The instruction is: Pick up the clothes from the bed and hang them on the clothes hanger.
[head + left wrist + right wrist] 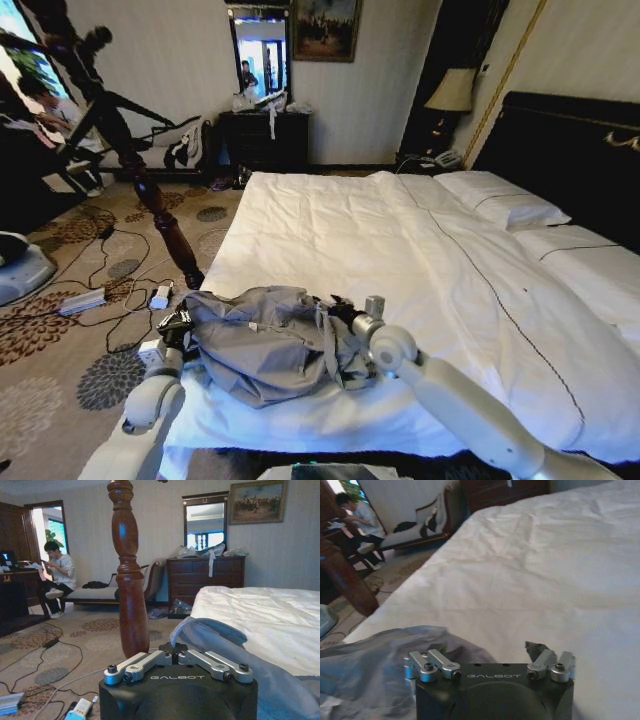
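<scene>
Jaws on the left gripper [176, 322] look shut, jaws on the right gripper [336, 310] are spread apart, touching one grey-blue shirt [268, 340] at six o'clock on one bed [400, 250], one coat stand [150, 195] at ten o'clock.

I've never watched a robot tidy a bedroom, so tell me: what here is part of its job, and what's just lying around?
Part of the job:
- shirt, crumpled at the bed's near corner
- bed
- coat stand, beside the bed
- left gripper and right gripper, both at the shirt

Just lying around:
- cables on the carpet
- dresser
- lamp
- sofa
</scene>
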### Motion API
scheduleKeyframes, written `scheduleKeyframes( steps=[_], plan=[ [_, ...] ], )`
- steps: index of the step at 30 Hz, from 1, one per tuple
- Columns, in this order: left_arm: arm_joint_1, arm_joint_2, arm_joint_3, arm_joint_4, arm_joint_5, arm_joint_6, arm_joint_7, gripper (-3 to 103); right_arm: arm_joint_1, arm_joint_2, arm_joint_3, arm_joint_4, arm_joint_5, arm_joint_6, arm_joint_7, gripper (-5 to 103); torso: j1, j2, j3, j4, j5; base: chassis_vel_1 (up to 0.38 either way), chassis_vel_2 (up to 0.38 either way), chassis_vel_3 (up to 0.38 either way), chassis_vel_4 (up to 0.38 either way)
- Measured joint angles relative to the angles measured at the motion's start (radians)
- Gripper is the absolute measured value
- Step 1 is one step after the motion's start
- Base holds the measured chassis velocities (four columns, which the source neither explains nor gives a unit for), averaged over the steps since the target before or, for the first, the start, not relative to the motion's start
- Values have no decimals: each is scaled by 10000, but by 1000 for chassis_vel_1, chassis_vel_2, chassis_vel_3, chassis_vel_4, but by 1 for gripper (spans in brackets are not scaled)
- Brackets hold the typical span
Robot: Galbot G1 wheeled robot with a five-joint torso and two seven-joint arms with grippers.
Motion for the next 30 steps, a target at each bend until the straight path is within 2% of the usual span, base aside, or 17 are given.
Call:
scheduleKeyframes(
  steps=[2, 7, 12, 13, 15, 18, 19, 20, 25, 27, 30],
  plan=[
    [-3, 38, -58, 51, -19, -13, 0, 0, -36, -115, 106, -88, 108, -216, -290, 96, 0, 0, 0, 0, -1, 0, 0, 0, 0],
    [6, 28, -119, 75, -56, -19, -8, 0, -104, -98, -206, -165, -192, -401, -636, 100, 0, 0, 0, 0, 0, 0, 0, 0, 0],
    [22, 18, -155, 74, -69, -19, -39, 0, -1, 48, -589, -362, -544, -674, -651, 100, 0, 0, 0, 1, 0, 0, 0, 0, 0],
    [25, 23, -174, 58, -92, -15, -52, 0, 79, 115, -707, -483, -659, -755, -651, 103, 0, 0, 0, 1, 0, 0, 0, 0, 0],
    [26, 66, -199, 24, -137, 10, -73, 0, 212, 231, -871, -703, -852, -848, -662, 95, 0, 0, 0, 1, 0, 0, 0, 0, 0],
    [19, 86, -204, 21, -149, 18, -82, 0, 274, 277, -939, -819, -959, -879, -680, 90, 0, 0, 0, 1, -1, 0, 0, 0, 0],
    [12, 93, -205, 20, -155, 24, -86, 0, 318, 316, -987, -919, -1075, -886, -719, 85, 0, 0, 0, 1, -1, 0, 0, 0, 0],
    [12, 93, -205, 20, -155, 24, -86, 0, 318, 316, -987, -919, -1075, -886, -719, 85, 0, 0, 0, 1, -1, 0, 0, 0, 0],
    [-23, 40, -183, 55, -156, 32, -96, 0, 348, 381, -1097, -1105, -1257, -907, -714, 58, 0, 0, 0, 1, -1, 0, 0, 0, 0],
    [-36, 29, -168, 64, -155, 33, -97, 0, 343, 383, -1117, -1105, -1255, -911, -708, 58, 0, 0, 0, 1, -1, 0, 0, 0, 0],
    [-79, 20, -149, 87, -153, 39, -100, 0, 301, 383, -1158, -1042, -1238, -911, -745, 41, 0, -1, 0, 0, -1, 0, 0, 0, 0]
  ],
)
